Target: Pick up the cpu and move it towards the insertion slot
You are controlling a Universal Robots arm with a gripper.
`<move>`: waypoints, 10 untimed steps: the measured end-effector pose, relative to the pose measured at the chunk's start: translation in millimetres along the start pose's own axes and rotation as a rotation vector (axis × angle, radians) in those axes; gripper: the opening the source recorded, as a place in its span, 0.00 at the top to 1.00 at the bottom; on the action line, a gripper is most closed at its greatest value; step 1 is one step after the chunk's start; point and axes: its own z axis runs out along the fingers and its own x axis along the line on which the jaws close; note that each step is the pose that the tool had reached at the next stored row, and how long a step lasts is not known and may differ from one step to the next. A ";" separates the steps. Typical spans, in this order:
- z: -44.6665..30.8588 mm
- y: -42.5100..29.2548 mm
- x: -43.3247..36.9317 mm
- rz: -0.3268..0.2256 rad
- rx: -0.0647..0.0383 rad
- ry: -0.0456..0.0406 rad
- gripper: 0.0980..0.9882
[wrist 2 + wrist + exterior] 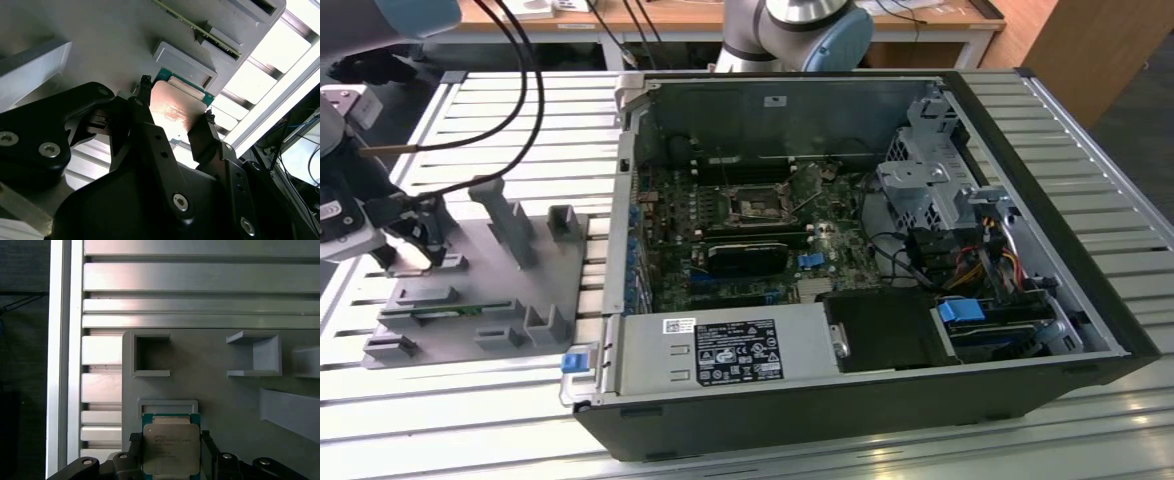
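The gripper [171, 455] is seen in the first wrist view over a grey holder plate [225, 390]. Its two black fingers [136, 452] are set wide and pressed against opposite edges of the cpu [171, 447], so the chip is clamped between them. The cpu is shown flat, silvery top up with a thin green rim, just beside a small raised frame [167, 405] on the plate. Whether it rests on the plate or is raised off it cannot be told. In the exterior view the gripper is found at the exterior view's left, above the plate, which lies on a slatted metal table [520, 110]. The insertion slot [758, 205] is seen well apart from it, towards the exterior view's right, inside an open computer case [854, 420]. A narrow green board [434, 310] is held in the plate near the gripper.
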 end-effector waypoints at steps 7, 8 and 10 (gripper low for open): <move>-2.1 0.2 0.0 0.000 0.000 -0.0001 0.50; -2.3 0.2 0.0 0.000 0.000 0.0000 0.50; -2.7 0.2 0.0 0.000 0.000 0.0000 0.50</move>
